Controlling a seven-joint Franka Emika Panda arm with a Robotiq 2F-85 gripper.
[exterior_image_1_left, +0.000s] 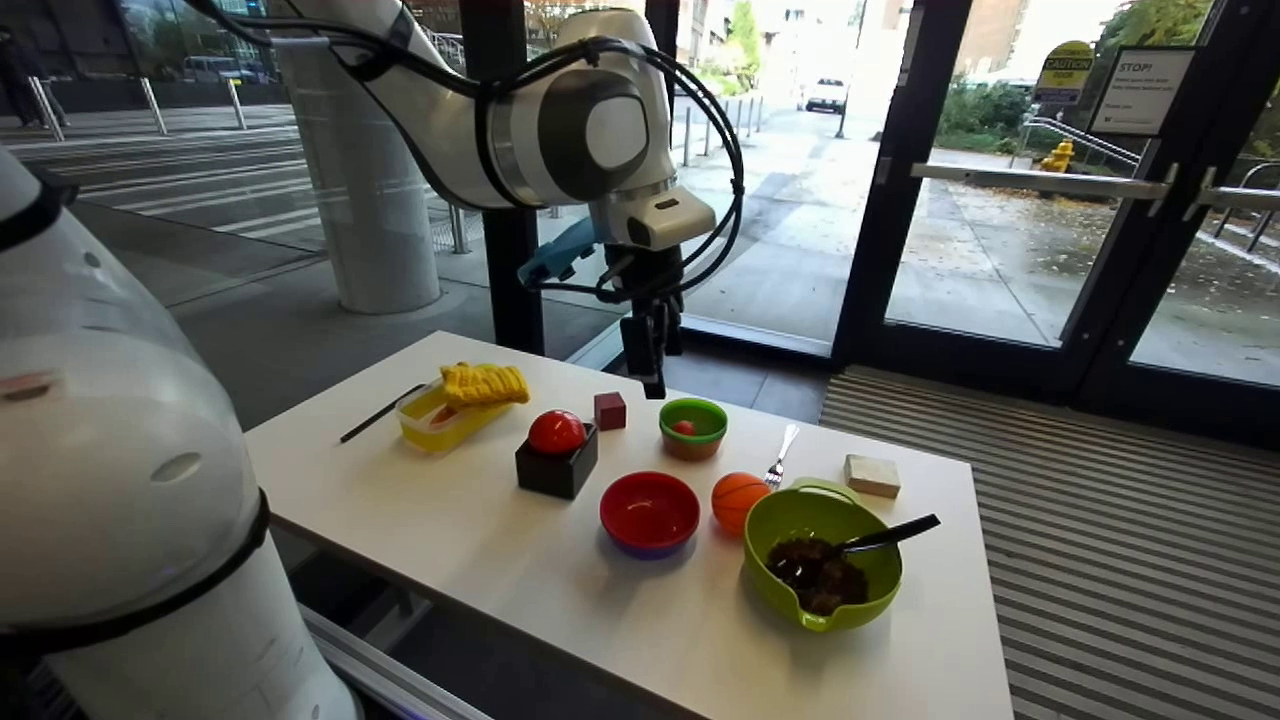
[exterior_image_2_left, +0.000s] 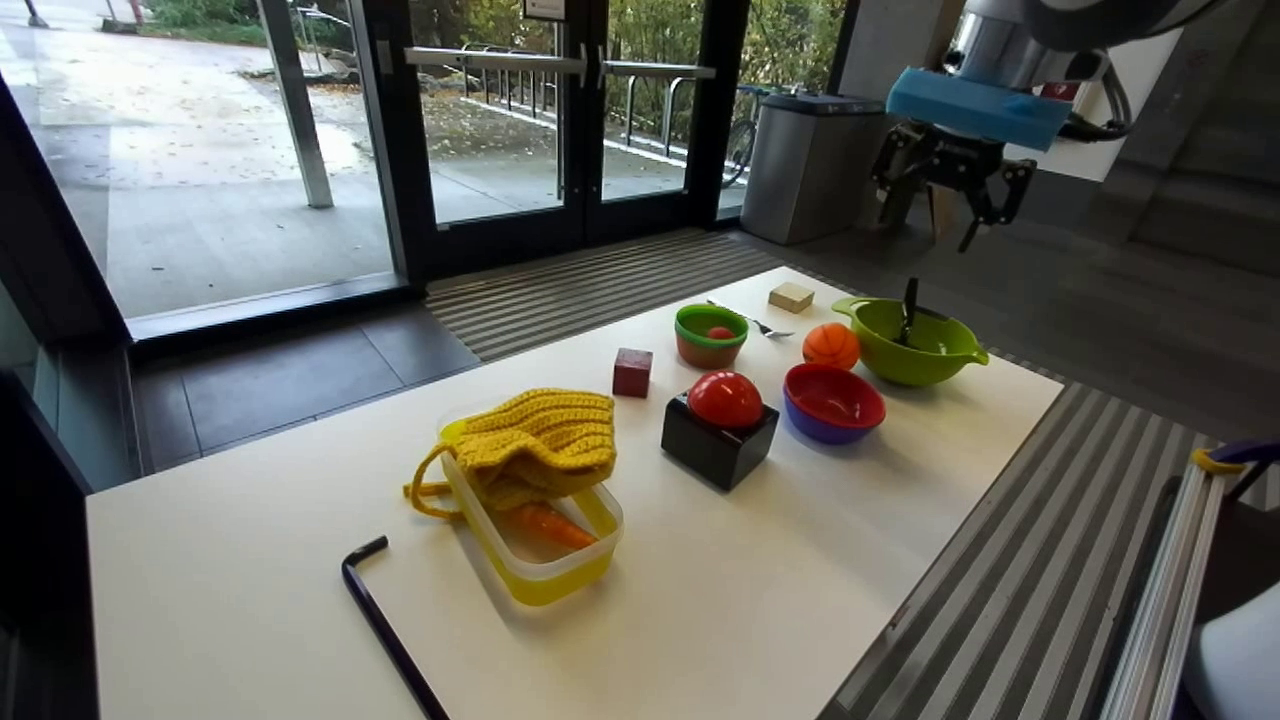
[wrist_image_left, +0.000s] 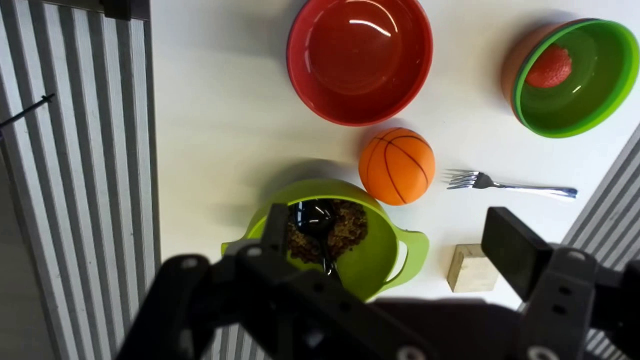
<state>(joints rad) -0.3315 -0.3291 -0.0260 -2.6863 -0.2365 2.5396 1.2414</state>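
Above the end of the white table (exterior_image_1_left: 700, 630) I hold my gripper (wrist_image_left: 395, 240) pointing down, its fingers (wrist_image_left: 515, 250) wide apart and nothing clamped between them; both exterior views show it touching nothing. Nearest below it is the green bowl (wrist_image_left: 372, 255), set toward that end, its handle (wrist_image_left: 418, 252) showing within the gap as the wrist view looks down. A black spoon (exterior_image_1_left: 885, 536) leans in that bowl among dark brown bits (wrist_image_left: 350, 225), its shaft sticking out past the rim. The orange ball (wrist_image_left: 397, 166) sits just beside the bowl, and beyond it the red bowl (wrist_image_left: 357, 55). A wooden block (wrist_image_left: 470, 272) shows by one fingertip, with a fork (wrist_image_left: 515, 187) lying near.

I judge the step in hand to be a free hover, with no grip taken. A move down from here would call for picking one line and squaring my fingers to it first, since the spoon's shaft and the bowl's rim both stand up below and could be knocked. My height over them is hard to judge, and the wrist view hides much of the shaft behind my own gripper, so I would go slowly.
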